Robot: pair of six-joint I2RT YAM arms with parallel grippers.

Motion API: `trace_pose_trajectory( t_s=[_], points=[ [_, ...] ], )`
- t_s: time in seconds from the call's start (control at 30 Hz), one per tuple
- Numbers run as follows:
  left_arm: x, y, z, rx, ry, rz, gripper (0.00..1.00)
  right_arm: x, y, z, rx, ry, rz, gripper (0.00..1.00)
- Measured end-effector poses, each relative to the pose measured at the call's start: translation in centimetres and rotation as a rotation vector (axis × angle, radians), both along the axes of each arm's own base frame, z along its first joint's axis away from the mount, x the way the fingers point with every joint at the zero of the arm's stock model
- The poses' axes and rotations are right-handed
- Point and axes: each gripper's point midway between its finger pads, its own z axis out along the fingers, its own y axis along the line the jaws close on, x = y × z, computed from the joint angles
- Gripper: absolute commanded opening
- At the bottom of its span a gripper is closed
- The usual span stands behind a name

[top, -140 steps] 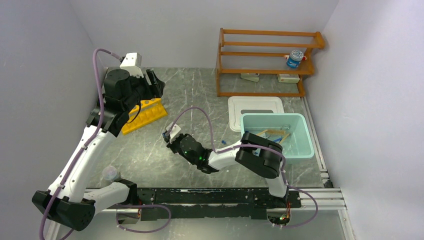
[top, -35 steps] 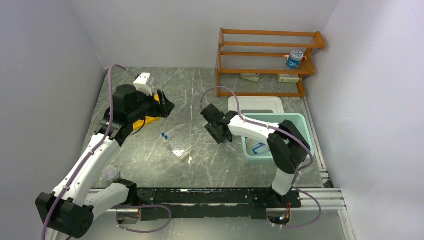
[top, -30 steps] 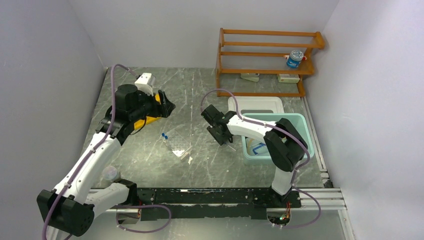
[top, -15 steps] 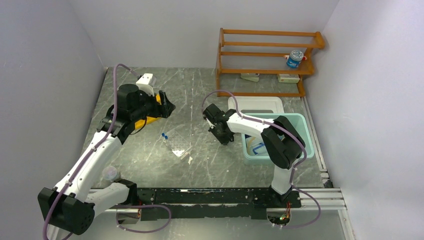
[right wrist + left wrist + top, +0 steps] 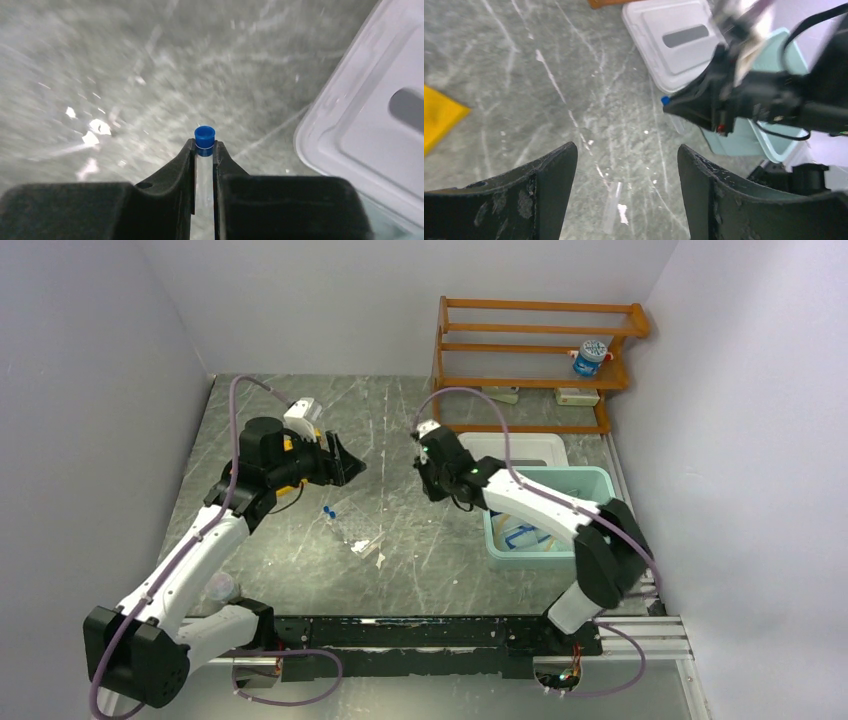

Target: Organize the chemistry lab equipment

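My right gripper (image 5: 429, 464) hovers over the table left of the white lid, shut on a tiny blue-capped tube (image 5: 204, 136) that sticks out past its fingertips (image 5: 189, 150). The same tube shows in the left wrist view (image 5: 666, 100). My left gripper (image 5: 341, 462) is open and empty above the table, its jaws wide apart in the left wrist view (image 5: 626, 152). A second blue-capped tube (image 5: 328, 511) lies on the table. A clear tray (image 5: 359, 537) lies next to it, also below my left jaws (image 5: 610, 210). The yellow holed rack (image 5: 439, 117) is mostly hidden under my left arm.
The pale teal tub (image 5: 604, 532) stands at the right with blue-framed goggles (image 5: 520, 536) inside. Its white lid (image 5: 520, 444) lies behind it. The orange wooden shelf (image 5: 535, 340) stands at the back right with a white-capped blue bottle (image 5: 592, 356) on it.
My right gripper has moved right across the table towards the tub, now carrying the tube. My left gripper has moved right, away from the yellow rack.
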Motion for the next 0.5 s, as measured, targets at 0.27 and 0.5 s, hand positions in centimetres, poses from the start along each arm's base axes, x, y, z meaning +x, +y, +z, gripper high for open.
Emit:
trace_pose_trajectory(
  t_s=[0.27, 0.5],
  points=[
    [-2.3, -5.6, -0.7, -0.106, 0.052, -0.184, 0.75, 1.5, 4.9, 14.7, 0.574, -0.296, -0.033, 0.1],
    [-4.6, -9.6, -1.3, -0.111, 0.076, -0.303, 0.59, 0.6, 7.3, 18.9, 0.825, -0.284, -0.008, 0.11]
  ],
)
